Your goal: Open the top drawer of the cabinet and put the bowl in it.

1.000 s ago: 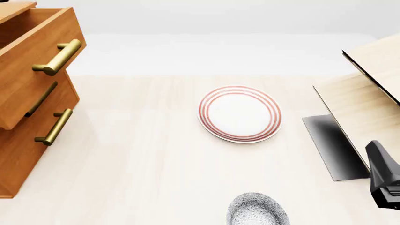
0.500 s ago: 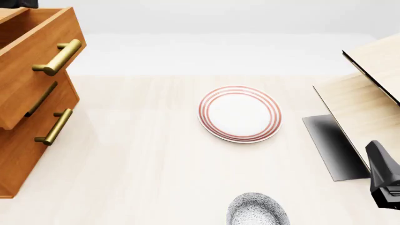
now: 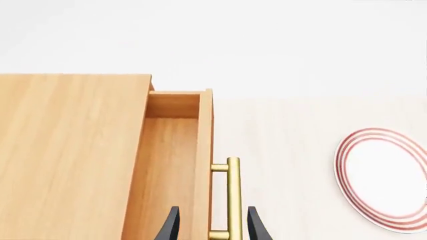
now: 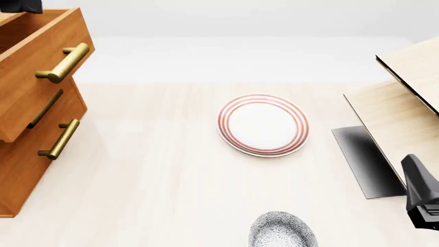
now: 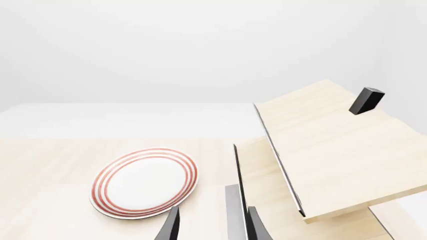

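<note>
Top drawer (image 4: 38,67) of the cabinet (image 4: 28,154) stands pulled out, its front proud of the two drawers below and its box open to the top, so there is room to drop something in. The left gripper is up over the drawer's far part, away from the brass handle (image 3: 233,197); the fingers are spread with nothing between them, not clamped on the bar. Judgement: the opening step looks done, and the left arm is clear of the handle and has been moving back into view from the left.

Bowl (image 4: 282,230) rests on the table (image 4: 158,180) at the near edge, well apart from the cabinet, nearer the right arm. Nothing holds it.

Right gripper (image 5: 212,225): fingers apart, empty, pointing toward the plate (image 4: 263,124) and the pale box (image 4: 404,98). Plate lies between bowl and far edge, untouched.

Judgement: bowl pickup comes next.
</note>
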Controlling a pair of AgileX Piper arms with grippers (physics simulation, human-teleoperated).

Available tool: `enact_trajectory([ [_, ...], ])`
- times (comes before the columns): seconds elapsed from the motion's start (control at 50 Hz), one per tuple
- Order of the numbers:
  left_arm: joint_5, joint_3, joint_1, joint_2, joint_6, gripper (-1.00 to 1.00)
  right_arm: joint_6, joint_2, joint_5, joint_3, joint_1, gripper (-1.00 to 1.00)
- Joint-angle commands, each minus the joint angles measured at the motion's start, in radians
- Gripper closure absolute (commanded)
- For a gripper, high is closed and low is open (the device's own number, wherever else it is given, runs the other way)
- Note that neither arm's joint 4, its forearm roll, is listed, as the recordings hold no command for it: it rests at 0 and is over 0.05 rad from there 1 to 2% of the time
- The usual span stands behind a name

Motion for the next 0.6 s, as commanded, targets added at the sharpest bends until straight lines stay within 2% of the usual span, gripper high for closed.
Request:
enact_trajectory([
  [0.02, -0.022, 0.028, 0.002, 0.000, -0.022, -1.00, 0.000, -0.002, 0.001, 0.001, 0.000, -1.00],
  [0.6, -0.064, 0.091, -0.003, -0.003, -0.045, -1.00, 0.000, -0.002, 0.001, 0.001, 0.000, -1.00],
])
